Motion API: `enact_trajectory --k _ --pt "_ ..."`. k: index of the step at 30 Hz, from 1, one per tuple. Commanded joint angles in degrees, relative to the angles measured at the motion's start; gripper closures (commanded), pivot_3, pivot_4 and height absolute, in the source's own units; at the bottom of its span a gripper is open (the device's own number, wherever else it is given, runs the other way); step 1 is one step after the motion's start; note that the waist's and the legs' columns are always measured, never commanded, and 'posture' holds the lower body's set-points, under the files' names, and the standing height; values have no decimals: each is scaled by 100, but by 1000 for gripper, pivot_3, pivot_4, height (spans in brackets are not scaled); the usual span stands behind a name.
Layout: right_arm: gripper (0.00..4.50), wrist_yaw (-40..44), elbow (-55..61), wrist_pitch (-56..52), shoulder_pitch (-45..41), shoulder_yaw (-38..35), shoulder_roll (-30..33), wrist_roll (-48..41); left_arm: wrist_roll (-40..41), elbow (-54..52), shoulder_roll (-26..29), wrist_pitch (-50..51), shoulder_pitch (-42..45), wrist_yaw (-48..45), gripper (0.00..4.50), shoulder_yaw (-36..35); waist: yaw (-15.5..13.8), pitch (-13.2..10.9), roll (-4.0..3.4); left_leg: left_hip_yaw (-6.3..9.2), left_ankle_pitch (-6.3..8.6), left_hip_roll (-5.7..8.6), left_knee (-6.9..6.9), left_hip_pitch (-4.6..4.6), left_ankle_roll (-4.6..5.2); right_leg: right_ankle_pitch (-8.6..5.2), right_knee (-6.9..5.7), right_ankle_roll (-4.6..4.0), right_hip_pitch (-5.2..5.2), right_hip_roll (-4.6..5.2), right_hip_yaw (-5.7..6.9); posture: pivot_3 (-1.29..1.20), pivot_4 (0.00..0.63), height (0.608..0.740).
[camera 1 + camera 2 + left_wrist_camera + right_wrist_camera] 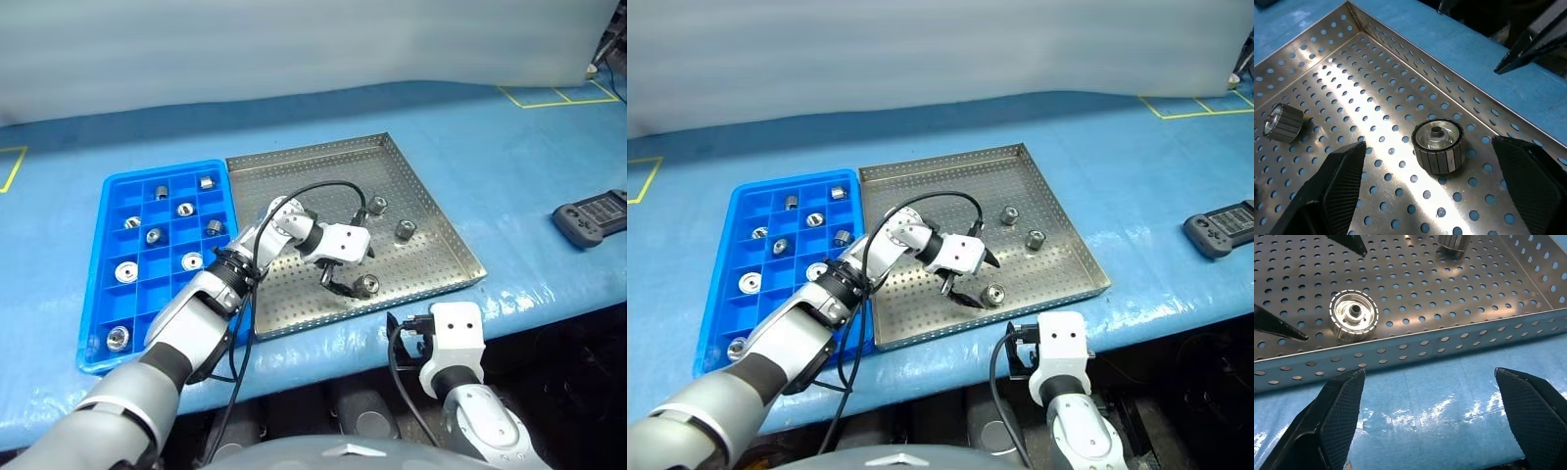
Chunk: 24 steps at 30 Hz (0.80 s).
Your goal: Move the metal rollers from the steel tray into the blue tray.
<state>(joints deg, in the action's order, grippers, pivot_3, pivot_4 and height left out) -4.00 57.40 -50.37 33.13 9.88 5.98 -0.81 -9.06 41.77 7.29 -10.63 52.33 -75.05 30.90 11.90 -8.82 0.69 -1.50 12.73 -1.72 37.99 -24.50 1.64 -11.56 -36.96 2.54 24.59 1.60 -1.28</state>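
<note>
The left gripper (969, 277) is hovering, fingers spread and empty, over a metal roller (994, 294) lying near the steel tray's (921, 328) front edge. Two more rollers (1022, 226) are sitting toward its right edge. The right gripper (1435, 421), released, is waiting just outside that front rim. The blue tray (745, 208) is lying touching the steel tray's left edge, holding several rollers.
</note>
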Motion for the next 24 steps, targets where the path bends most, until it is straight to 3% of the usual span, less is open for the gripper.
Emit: enact_trajectory --k 1,11,14,20,24 --pt "0 -90 260 196 89 54 -52 34 -222 209 -127 -283 90 194 24 115 14 0 0 0 0 0 0 0 0 0 0 0 0 0 0 -333 150 740" --pt "0 -222 260 478 218 -165 -83 79 -361 1157 -721 -439 280 698 24 59 205 0 2 2 1 2 -1 -1 1 -1 3 2 -1 1 1 -362 150 740" --pt "0 -228 260 484 169 -200 -90 66 -410 1321 -801 -385 328 733 611 45 233 0 2 2 1 2 -4 -1 1 -1 3 4 -1 2 0 -370 150 740" --pt "0 -242 260 257 -65 78 -91 94 -341 1329 -722 -330 333 482 2583 -48 379 0 2 1 1 1 -4 3 2 -1 1 4 -2 1 -2 -354 150 740" --pt "0 -145 231 45 -357 8 -11 70 -199 1114 -609 -274 322 366 2757 -201 423 -1 3 0 1 2 -3 4 2 -1 1 6 -4 3 -3 -304 150 740"
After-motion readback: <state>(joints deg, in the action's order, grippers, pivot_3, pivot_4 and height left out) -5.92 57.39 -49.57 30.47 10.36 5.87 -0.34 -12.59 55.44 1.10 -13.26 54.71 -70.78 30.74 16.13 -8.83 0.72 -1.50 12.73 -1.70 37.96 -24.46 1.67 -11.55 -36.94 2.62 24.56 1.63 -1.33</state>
